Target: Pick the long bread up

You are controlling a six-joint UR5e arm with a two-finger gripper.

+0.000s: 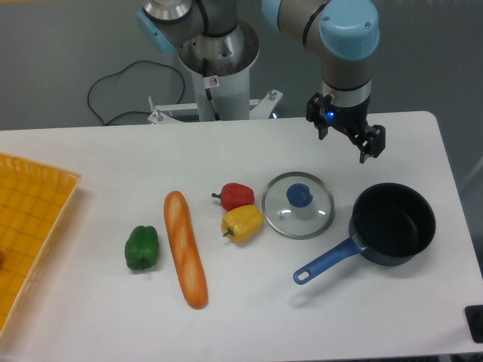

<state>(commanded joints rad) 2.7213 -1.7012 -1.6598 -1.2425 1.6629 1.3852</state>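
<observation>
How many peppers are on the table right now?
3. The green pepper lies left of the long bread; the red pepper and yellow pepper sit touching between the bread and the glass lid.

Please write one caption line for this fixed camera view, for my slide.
End effector open above the table, far from the long bread lying between green pepper and yellow pepper.

No text, brand or number can be read. The only sign is a small round red-ringed sticker [213, 81] on the front of the white arm base [220, 87]; its symbol is too small to make out.
</observation>
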